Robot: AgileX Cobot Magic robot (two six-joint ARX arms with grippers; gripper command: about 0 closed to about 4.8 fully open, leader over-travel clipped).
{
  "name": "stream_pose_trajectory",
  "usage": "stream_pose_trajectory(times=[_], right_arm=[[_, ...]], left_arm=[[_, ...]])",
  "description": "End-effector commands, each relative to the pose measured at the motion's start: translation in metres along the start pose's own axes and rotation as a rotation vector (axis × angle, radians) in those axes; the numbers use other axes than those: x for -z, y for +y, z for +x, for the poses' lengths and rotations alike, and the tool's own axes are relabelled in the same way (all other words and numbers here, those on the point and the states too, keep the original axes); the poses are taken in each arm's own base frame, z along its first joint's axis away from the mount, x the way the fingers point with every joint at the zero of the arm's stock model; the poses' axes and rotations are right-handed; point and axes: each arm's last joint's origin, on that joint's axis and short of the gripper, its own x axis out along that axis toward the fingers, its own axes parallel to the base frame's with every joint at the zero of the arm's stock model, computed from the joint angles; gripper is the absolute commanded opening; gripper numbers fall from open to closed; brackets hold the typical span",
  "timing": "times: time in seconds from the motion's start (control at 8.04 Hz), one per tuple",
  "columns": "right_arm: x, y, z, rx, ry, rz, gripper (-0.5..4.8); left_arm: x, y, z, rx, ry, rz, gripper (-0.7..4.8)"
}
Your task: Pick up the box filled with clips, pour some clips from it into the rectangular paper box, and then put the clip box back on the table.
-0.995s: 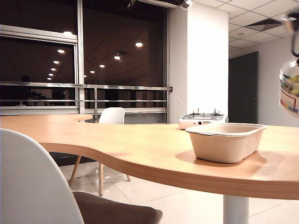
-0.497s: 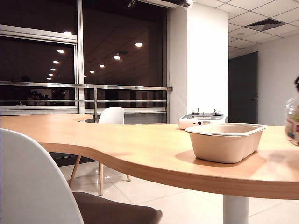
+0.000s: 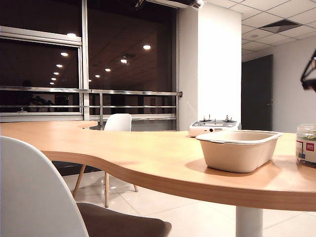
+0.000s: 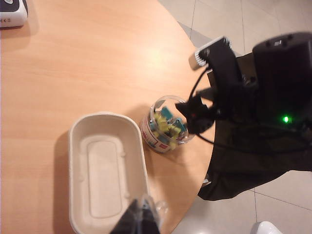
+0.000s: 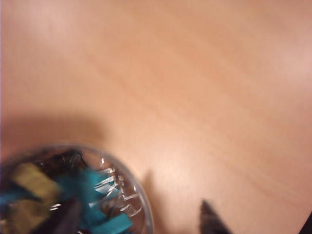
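Clips (image 4: 168,127), blue and yellow, show only in your wrist views. One tub (image 3: 306,144) stands on the table (image 3: 163,158) beside one beige tray (image 3: 238,149). Right gripper (image 4: 197,113) spreads wide above it; left gripper (image 4: 141,219), pressed closed, hovers off to the side of the tray.

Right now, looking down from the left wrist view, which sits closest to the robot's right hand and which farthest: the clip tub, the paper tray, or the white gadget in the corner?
From the right hand, open just above the tub:
1. Clip tub, directly under it, near the table edge.
2. Paper tray, beside the tub, further in on the table.
3. White gadget, far across the table at the corner.
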Motion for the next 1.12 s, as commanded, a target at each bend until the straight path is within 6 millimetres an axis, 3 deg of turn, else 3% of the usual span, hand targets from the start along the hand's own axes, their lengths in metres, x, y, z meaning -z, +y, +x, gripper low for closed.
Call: stream_pose_trajectory(times=[0.12,0.25,0.37,0.5,0.99,1.12], right_arm=[[-0.01,-0.002,-0.014,0.009,0.065,0.093,2.79],[-0.002,-0.013,0.01,-0.033,0.181,0.146,2.69],[0.001,-0.018,0.023,-0.041,0.227,0.177,2.24],[0.003,-0.019,0.028,-0.038,0.243,0.178,1.66],[0.005,-0.017,0.041,-0.046,0.269,0.178,1.08],[0.005,-0.017,0.042,-0.047,0.265,0.178,0.2]], left_arm=[[-0.002,-0.002,-0.003,0.007,-0.015,0.007,-0.06],[-0.002,-0.002,-0.003,0.008,-0.015,0.007,-0.06],[-0.002,-0.002,-0.003,0.008,-0.015,0.007,-0.06],[-0.002,-0.002,-0.003,0.008,-0.015,0.007,-0.06],[-0.003,-0.002,-0.003,0.008,-0.021,0.01,-0.06],[-0.003,-0.002,-0.003,0.009,-0.023,0.011,-0.06]])
